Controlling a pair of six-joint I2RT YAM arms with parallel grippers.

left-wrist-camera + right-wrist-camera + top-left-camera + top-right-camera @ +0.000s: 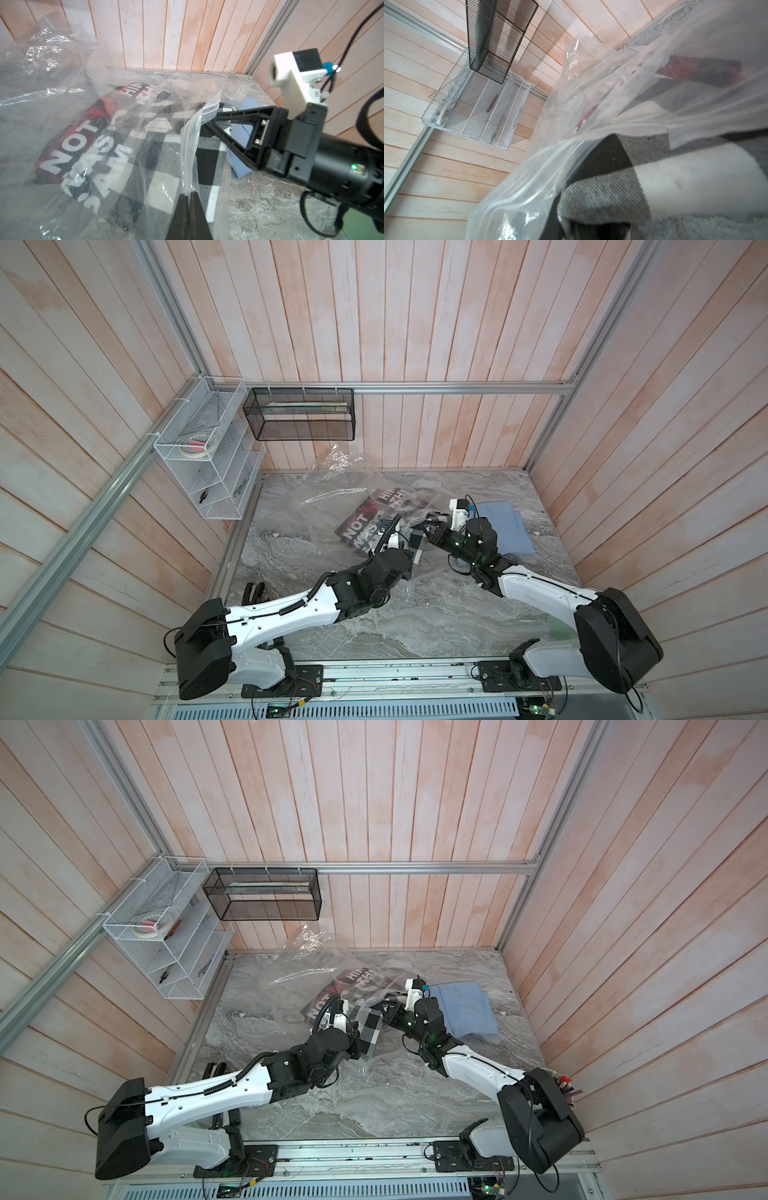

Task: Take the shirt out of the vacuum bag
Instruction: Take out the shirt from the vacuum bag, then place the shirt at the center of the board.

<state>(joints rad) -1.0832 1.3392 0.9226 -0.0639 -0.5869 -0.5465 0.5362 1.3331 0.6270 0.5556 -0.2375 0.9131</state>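
The vacuum bag [316, 497] [286, 975] [62, 108] [529, 187] lies crumpled on the marble table, its mouth toward the arms. Inside lies a black and red shirt with white letters [361, 526] [83, 145]. A black and white checked shirt [417, 545] [370, 1029] [209, 149] [675, 180] sticks partly out of the mouth. My left gripper [409, 541] [188, 194] is shut on the bag's zip edge. My right gripper [415, 524] [211, 119] [593, 230] is shut on the checked shirt at the mouth, its fingertips largely covered by cloth in its wrist view.
A folded blue cloth [503, 526] [465, 1006] [243, 133] lies on the table just behind the right arm. A white wire rack [208, 464] and a black mesh basket [299, 414] hang on the back left walls. Wooden walls close in on three sides.
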